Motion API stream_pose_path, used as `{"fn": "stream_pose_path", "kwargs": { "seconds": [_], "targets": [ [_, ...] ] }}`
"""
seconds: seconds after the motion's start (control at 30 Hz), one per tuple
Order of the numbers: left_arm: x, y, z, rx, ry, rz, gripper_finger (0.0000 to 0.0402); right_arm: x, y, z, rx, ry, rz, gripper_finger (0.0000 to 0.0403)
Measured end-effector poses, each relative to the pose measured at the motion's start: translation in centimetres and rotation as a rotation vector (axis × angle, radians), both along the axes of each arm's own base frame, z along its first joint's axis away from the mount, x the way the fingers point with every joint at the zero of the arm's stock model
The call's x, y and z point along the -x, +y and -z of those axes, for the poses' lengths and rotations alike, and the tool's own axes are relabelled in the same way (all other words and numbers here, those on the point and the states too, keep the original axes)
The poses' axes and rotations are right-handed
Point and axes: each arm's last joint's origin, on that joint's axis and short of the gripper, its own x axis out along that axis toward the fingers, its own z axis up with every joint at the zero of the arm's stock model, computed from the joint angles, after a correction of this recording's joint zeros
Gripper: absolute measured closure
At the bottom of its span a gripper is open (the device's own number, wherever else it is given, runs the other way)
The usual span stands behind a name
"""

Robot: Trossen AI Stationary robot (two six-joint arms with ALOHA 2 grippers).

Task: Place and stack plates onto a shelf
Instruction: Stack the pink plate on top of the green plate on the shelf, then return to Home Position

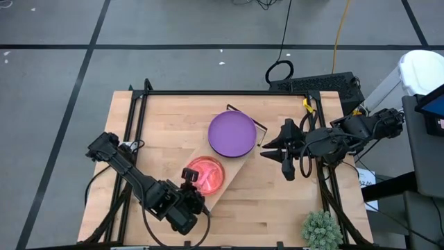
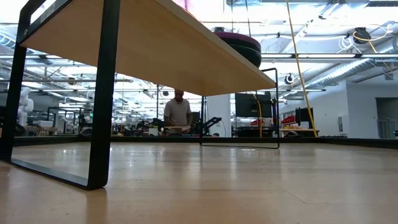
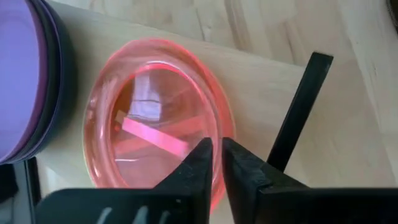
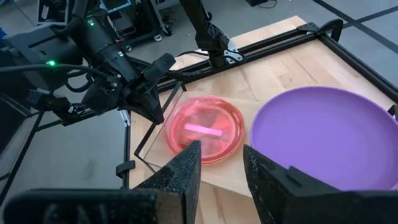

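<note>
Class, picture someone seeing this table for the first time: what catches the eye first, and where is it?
The large round purple plastic plate sits on the long light-wood shelf at table centre. Beside it lies the smaller translucent pink plate, its rim pinched by the left gripper.

No text, label, brand, number or sign can be read in any of the views, whether on the table, the plates, the arms or the room behind.

The left gripper (image 1: 193, 176) reaches inward from the desk's near left, its fingers (image 3: 200, 163) nearly closed together. The right gripper (image 1: 267, 151) waits, fingers (image 4: 180, 169) apart.
</note>
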Motion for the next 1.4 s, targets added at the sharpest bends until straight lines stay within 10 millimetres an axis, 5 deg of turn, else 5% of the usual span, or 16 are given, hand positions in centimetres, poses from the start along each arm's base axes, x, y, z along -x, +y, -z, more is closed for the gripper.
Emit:
{"fn": "stream_pose_path", "kwargs": {
  "seconds": [0.37, 0.73, 1.07, 1.4],
  "targets": [
    [-0.2, -0.1, -0.4, 0.037, -0.051, -0.070, 0.0288, 0.0, 0.0, 0.0, 0.024, 0.003, -0.013, 0.0298],
    [-0.9, 1.3, -7.5, 0.243, -0.263, -0.157, 0.0284, 0.1, 0.0, 0.1, 0.059, 0.012, -0.032, 0.0298],
    [-1.1, 4.7, -12.0, 0.285, -0.380, -0.156, 0.0393, 0.0, 0.0, 0.1, 0.146, 0.010, -0.081, 0.0298],
    [1.8, 10.7, -15.7, 0.290, -0.429, -0.171, 0.0399, 0.0, 0.0, 0.0, 0.214, 0.008, -0.114, 0.0306]
  ]
}}
